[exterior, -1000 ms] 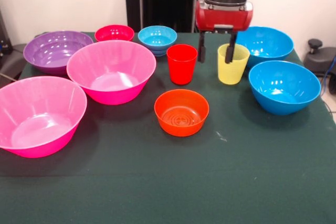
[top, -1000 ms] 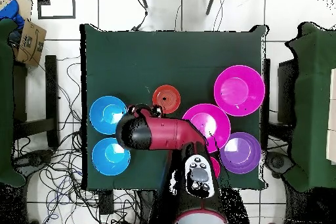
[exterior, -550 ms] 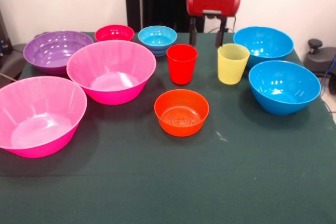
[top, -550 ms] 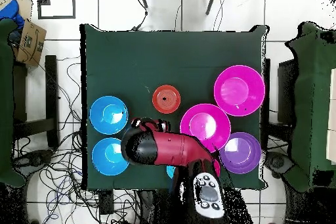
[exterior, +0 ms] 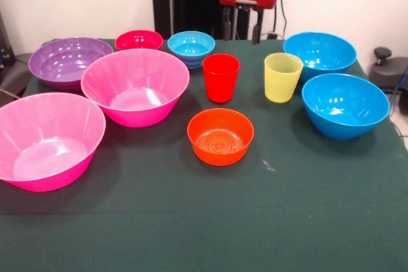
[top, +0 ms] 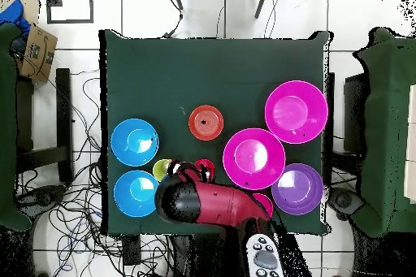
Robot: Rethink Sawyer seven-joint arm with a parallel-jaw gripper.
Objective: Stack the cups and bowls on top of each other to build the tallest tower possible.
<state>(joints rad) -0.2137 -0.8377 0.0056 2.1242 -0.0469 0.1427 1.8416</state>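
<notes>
In the front view we see that the red and black gripper (exterior: pixel 245 33) has drawn up and back from the smooth yellow plastic cup (exterior: pixel 283 77), which it hung in front of a second ago; its two dark fingers (exterior: pixel 226 31) now hang apart and empty above the far edge of the green counter (exterior: pixel 210 221). The yellow cup stands upright where it was, beside the smooth red plastic cup (exterior: pixel 220 78), with the small glossy orange bowl (exterior: pixel 220 136) just in front. Nothing is stacked, so we judge the tower not yet begun and the grasp abandoned.

In the overhead view the red arm (top: pixel 203 202) has pulled toward the base, uncovering the yellow cup (top: pixel 162 170) and the red cup (top: pixel 204 166). The orange bowl (top: pixel 205 123) sits apart from the large pink bowl (top: pixel 254 157). We cannot see the fingers here.
</notes>
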